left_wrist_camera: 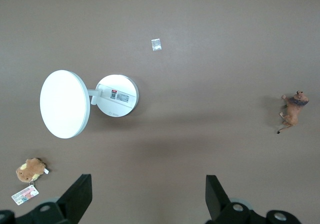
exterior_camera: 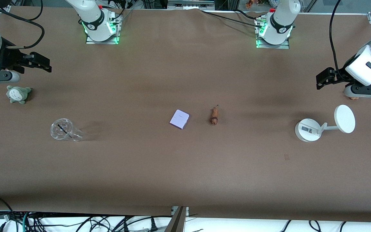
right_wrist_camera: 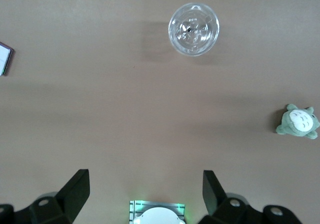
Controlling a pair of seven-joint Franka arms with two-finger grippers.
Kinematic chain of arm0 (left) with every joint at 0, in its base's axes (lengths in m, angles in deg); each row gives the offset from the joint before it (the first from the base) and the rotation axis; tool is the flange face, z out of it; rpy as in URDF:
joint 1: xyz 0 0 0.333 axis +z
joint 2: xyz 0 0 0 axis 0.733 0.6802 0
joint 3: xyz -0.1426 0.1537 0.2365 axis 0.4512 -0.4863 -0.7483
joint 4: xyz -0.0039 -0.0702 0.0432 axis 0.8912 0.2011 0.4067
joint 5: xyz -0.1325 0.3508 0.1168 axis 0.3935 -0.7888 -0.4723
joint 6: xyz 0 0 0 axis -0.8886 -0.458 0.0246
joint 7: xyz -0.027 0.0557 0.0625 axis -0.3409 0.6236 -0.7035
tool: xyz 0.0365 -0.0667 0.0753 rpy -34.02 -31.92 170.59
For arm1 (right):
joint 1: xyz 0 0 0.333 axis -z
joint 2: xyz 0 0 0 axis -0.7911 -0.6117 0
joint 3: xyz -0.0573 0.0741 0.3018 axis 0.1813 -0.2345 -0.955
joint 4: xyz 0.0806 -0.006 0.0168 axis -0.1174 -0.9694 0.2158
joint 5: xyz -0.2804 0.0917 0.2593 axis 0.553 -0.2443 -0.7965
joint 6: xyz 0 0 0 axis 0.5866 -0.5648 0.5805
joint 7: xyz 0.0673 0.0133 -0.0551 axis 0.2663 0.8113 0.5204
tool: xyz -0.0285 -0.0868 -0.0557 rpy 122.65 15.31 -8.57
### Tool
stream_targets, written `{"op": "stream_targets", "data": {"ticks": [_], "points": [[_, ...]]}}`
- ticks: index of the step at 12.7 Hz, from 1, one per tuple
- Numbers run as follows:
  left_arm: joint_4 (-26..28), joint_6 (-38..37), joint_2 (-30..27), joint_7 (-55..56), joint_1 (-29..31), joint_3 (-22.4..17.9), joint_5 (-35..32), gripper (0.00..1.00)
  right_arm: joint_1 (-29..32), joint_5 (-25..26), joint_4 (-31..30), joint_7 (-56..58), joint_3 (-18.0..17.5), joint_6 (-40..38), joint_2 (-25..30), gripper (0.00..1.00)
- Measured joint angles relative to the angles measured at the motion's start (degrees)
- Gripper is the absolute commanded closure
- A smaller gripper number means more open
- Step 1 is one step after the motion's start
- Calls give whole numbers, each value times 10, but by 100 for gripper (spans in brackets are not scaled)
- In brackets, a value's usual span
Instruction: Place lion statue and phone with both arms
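Nothing is grasped yet; the lion statue [exterior_camera: 214,116] and the phone [exterior_camera: 179,119] lie side by side, apart, mid-tabletop [exterior_camera: 185,167]. The left pincer [exterior_camera: 324,79] and right pincer [exterior_camera: 39,62] hover at their respective ends, fingers apart and empty; the placement target is apparently not shown.

Brown tabletop [exterior_camera: 185,167] carries the lavender phone [exterior_camera: 179,119] near the middle, flat, with the lion statue [exterior_camera: 214,116] just beside it toward the left arm's end. Clear plastic cup [exterior_camera: 63,130] and grey-green plush [exterior_camera: 18,94] sit toward the right arm's end. White round-based stand [exterior_camera: 311,129] and brown tagged plush [left_wrist_camera: 31,169] sit toward the left arm's end.
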Motion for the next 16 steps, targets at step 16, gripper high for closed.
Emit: {"op": "stream_targets", "data": {"ticks": [16], "points": [[41, 204, 166, 191, -25, 151, 59, 0, 0, 2, 1, 0, -1, -14, -9, 0]]}}
